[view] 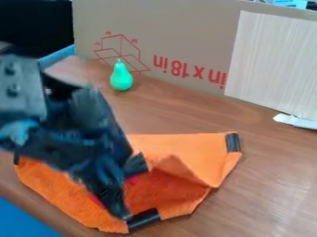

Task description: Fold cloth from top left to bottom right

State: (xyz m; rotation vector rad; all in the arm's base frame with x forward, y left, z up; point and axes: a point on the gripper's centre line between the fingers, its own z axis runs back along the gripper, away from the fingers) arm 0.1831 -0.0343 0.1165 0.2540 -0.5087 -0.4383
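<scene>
One rumpled orange cloth point(170, 199), nubby w/ blk patches point(232, 142) (jaws nearly shut over it).

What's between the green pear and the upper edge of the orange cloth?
Just bare brown tabletop, in the camera view, between the green pear and the orange cloth. The arm hides whatever is behind it, at the picture's left.

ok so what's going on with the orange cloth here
A black robot arm has its black two-finger gripper low over an orange cloth with dark corner patches, fingers nearly shut. The cloth lies rumpled on the brown wooden table, with a raised, pointed fold beside the gripper, so it isn't neatly folded yet. A green pear-shaped object stands behind it.
</scene>
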